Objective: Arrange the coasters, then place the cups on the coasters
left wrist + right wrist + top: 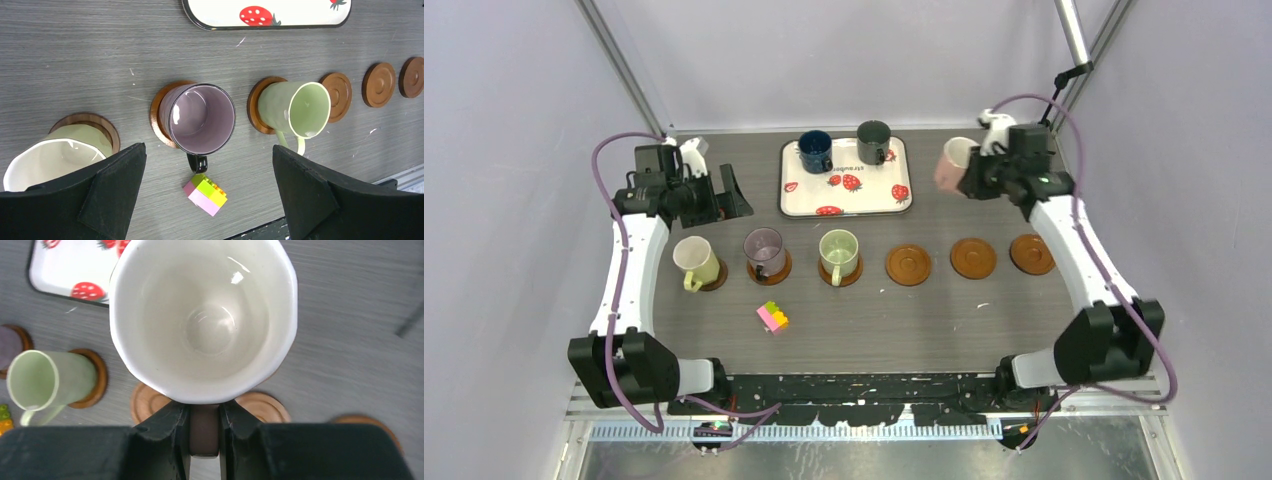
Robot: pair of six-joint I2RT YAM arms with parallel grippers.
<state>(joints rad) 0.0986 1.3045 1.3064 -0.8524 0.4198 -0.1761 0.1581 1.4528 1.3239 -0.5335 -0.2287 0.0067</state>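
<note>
Mug (202, 315), judged rigid, slick and breakable, hangs at 2 o'clock, right gripper (204, 415) pinching its handle (204, 432); left gripper (207, 152) spread, empty.

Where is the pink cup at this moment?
In the top view the pink cup is at the far right, clamped by its handle in the right gripper, just right of the strawberry tray and beyond the three bare coasters.

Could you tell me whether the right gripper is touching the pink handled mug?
Touching. The right wrist view shows the right gripper clamped on the pink handled mug by its handle, with no gap on either side.
</note>
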